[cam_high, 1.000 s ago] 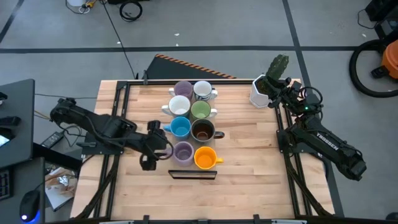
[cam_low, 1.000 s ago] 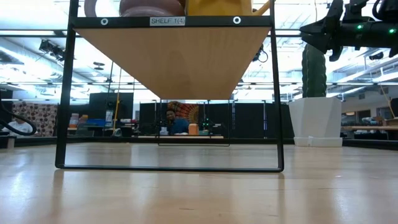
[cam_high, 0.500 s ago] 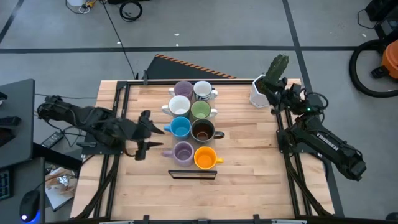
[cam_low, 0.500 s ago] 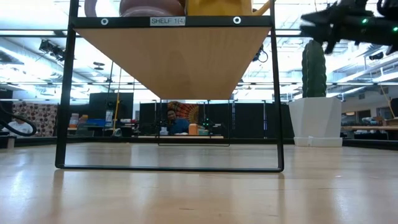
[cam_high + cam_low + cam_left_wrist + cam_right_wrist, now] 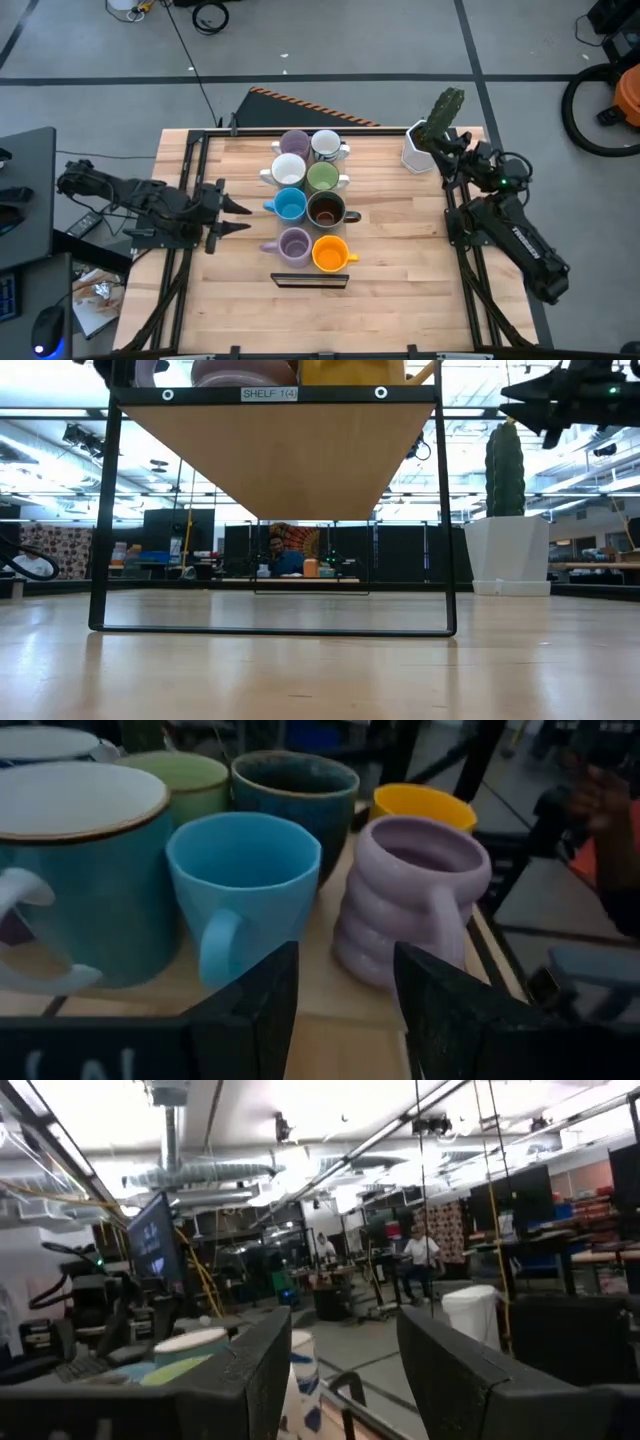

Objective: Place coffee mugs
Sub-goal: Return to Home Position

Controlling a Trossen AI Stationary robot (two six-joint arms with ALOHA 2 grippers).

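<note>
Wooden table: mugs fill the shelf, cactus pot at corner.

8 mugs upright, 2x4 block atop shelf

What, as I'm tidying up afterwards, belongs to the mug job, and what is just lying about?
Job: shelf; on it purple mugs, white mugs, green mug, blue mug, brown mug, orange mug; left hand, open, left of them; right hand, open, by the cactus pot.
Lying about: cactus pot; floor cables.
</note>
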